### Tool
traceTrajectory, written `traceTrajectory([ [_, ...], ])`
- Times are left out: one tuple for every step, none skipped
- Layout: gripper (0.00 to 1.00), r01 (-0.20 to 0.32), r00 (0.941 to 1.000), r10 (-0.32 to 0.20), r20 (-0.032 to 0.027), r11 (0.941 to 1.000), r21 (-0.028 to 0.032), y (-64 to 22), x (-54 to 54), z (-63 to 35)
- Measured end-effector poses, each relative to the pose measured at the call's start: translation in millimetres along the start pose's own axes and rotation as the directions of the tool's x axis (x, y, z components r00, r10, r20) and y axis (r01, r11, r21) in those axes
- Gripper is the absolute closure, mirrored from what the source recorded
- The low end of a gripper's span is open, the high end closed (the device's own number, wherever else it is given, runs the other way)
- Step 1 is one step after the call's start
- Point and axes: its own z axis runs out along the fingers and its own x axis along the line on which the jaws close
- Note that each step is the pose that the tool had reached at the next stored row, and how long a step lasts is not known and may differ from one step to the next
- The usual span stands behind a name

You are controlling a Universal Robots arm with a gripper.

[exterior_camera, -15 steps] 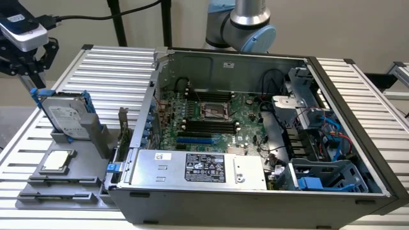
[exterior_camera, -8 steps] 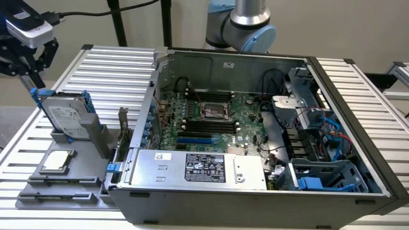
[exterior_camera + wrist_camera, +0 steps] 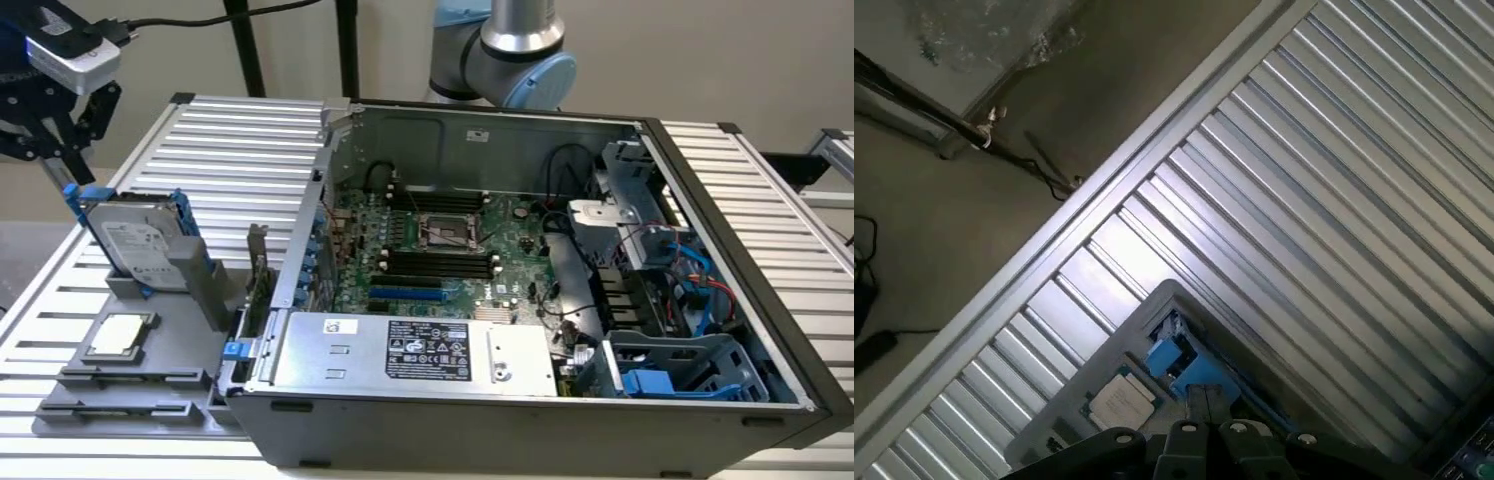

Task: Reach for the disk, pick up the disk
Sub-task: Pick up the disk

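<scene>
The disk (image 3: 134, 238) is a silver-gray hard drive with a white label and bright blue rails. It stands upright on edge in a gray holder (image 3: 200, 285) at the exterior view's left. My gripper (image 3: 64, 180) hangs right above the disk's upper far corner, with its tip at the blue rail. In the wrist view the gripper (image 3: 1206, 402) points down at the blue end of the disk (image 3: 1176, 358), seen end-on just beyond the tip.
A small square silver chip (image 3: 120, 335) lies on the gray fixture plate (image 3: 127, 410), in front of the disk. The open computer case (image 3: 747, 330), with a silver power supply box (image 3: 414, 350), stands right beside the holder. Everything rests on a slatted aluminium table (image 3: 227, 130).
</scene>
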Motion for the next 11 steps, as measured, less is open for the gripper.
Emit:
traceTrajectory([
  [0.89, 0.018, 0.9998, -0.018, -0.0008, 0.9998, 0.0, 0.0, 0.0, 0.0],
  [0.89, 0.036, 0.9993, -0.036, -0.0015, 0.9993, 0.0, 0.0, 0.0, 0.0],
  [0.89, 0.055, 0.9985, -0.055, -0.0022, 0.9985, 0.0, 0.0, 0.0, -0.1],
  [0.89, 0.073, 0.9973, -0.073, -0.003, 0.9973, -0.0001, 0.0, 0.0, -0.1],
  [0.89, 0.091, 0.9959, -0.091, -0.0036, 0.9959, -0.0001, -0.1, 0.0, -0.1],
  [0.89, 0.109, 0.994, -0.109, -0.0043, 0.994, -0.0002, 0.0, 0.0, -0.1],
  [0.89, 0.128, 0.9918, -0.128, -0.005, 0.9918, -0.0003, 0.0, 0.0, -0.1],
  [0.89, 0.144, 0.9895, -0.144, -0.0056, 0.9895, -0.0003, 0.0, 0.0, 0.0],
  [0.89, 0.163, 0.9866, -0.163, -0.0064, 0.9866, -0.0004, 0.0, 0.0, -0.1],
  [0.89, 0.181, 0.9835, -0.181, -0.0069, 0.9835, -0.0005, 0.0, 0.0, 0.0],
  [0.89, 0.198, 0.9801, -0.198, -0.0077, 0.9801, -0.0007, 0.0, 0.0, 0.0],
])
